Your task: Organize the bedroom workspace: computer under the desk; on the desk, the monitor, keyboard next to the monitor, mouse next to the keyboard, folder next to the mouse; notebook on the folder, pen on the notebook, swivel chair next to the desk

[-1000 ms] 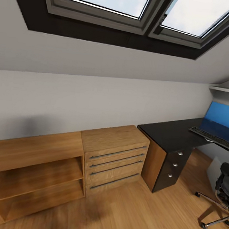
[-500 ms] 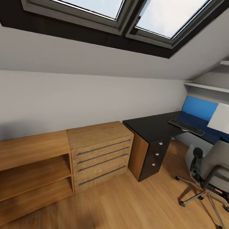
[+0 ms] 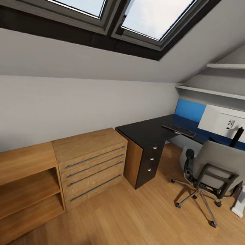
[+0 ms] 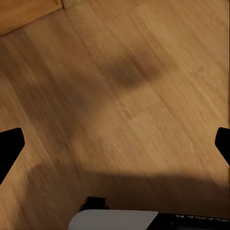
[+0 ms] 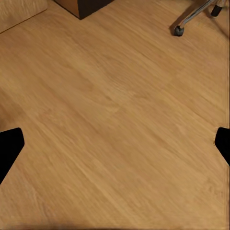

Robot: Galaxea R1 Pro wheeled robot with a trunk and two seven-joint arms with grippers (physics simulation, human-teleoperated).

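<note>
Head view: swivel chair point(image 3: 218, 166) beside desk point(image 3: 148, 131); left gripper point(image 4: 115, 143), right gripper point(image 5: 115, 143) wide.

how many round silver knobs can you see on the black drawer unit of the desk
3, stacked vertically on the drawer unit front: top knob, middle knob, bottom knob. None appear hidden.

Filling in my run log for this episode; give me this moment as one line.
phase: approaching desk | keyboard on desk | swivel chair beside desk | left gripper open, empty | right gripper open, empty
</note>
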